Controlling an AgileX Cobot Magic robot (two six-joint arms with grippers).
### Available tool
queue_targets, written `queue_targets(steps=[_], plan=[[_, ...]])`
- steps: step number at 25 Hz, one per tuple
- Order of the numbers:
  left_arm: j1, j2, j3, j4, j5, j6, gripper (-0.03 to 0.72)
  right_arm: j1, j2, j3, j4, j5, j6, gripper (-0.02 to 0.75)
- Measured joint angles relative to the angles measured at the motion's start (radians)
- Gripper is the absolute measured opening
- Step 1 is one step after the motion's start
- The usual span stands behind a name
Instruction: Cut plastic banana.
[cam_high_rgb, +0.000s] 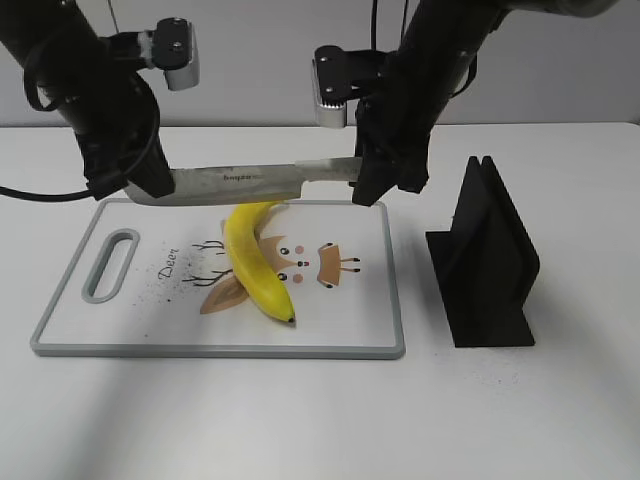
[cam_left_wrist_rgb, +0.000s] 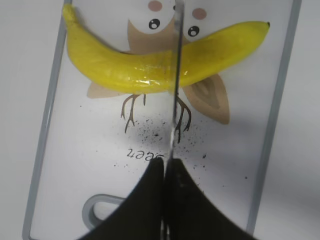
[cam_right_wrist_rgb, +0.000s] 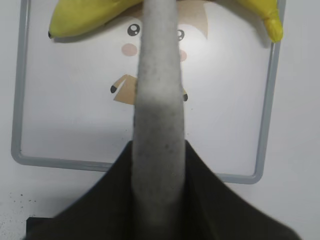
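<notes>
The plastic banana (cam_high_rgb: 255, 262) lies whole on the white cutting board (cam_high_rgb: 220, 350), stem toward the back and dark tip toward the front. A kitchen knife (cam_high_rgb: 250, 178) hangs level above the banana's back end. My left gripper (cam_high_rgb: 150, 185) is shut on the blade's tip end. My right gripper (cam_high_rgb: 372, 180) is shut on the grey handle. In the left wrist view the thin blade (cam_left_wrist_rgb: 176, 75) crosses over the banana (cam_left_wrist_rgb: 125, 65) ahead of the jaws (cam_left_wrist_rgb: 165, 170). In the right wrist view the handle (cam_right_wrist_rgb: 159, 75) covers the banana's middle (cam_right_wrist_rgb: 80, 17) ahead of the jaws (cam_right_wrist_rgb: 159, 160).
The board has a deer drawing, a handle slot (cam_high_rgb: 110, 265) at its left end and dark specks on its surface. A black knife stand (cam_high_rgb: 485, 260) is on the table right of the board.
</notes>
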Motion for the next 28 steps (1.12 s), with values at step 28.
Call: queue_targets(steps=[28], plan=[[-0.004,0.182,-0.008,-0.033,-0.074,-0.023,-0.012,0.001,0.171,-0.007,-0.045,-0.080,0.008,0.183]])
